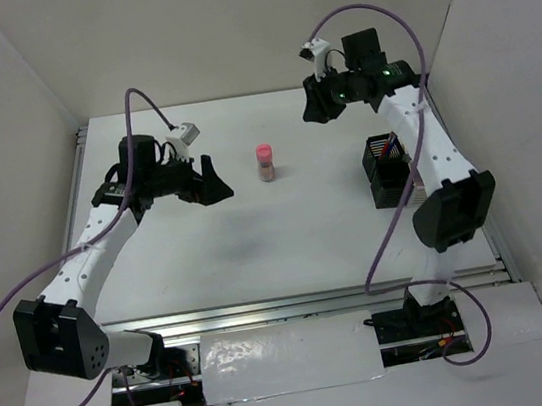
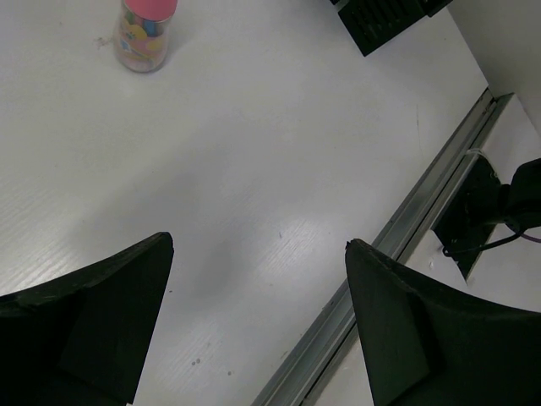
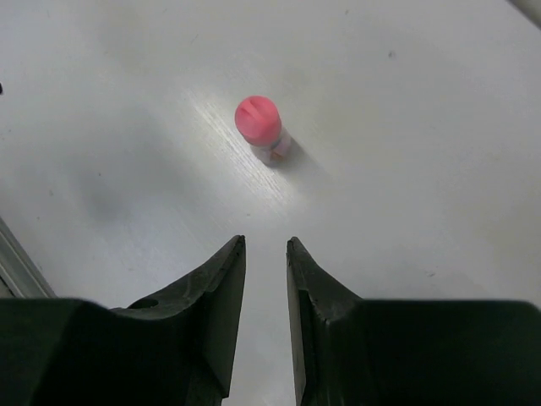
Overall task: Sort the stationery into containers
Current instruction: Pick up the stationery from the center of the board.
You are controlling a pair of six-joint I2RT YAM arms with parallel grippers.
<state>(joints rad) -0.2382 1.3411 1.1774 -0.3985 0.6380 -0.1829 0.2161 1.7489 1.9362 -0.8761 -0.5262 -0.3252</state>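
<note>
A pink-capped stubby cylinder (image 1: 265,162) stands upright on the white table, near the middle towards the back. It also shows in the left wrist view (image 2: 144,34) and the right wrist view (image 3: 262,127). The black mesh pen cup (image 1: 388,168) stands at the right beside the right arm, with pens inside; its corner shows in the left wrist view (image 2: 380,21). My left gripper (image 1: 209,179) (image 2: 259,242) is wide open and empty, left of the cylinder. My right gripper (image 1: 316,104) (image 3: 265,240) hangs above the table behind and right of the cylinder, its jaws a narrow gap apart and empty. The white-grey tray is mostly hidden behind the right arm.
An aluminium rail (image 1: 305,304) runs along the table's front edge and shows in the left wrist view (image 2: 372,279). White walls close in the table on the left, back and right. The right arm's base (image 2: 490,211) sits beyond the rail.
</note>
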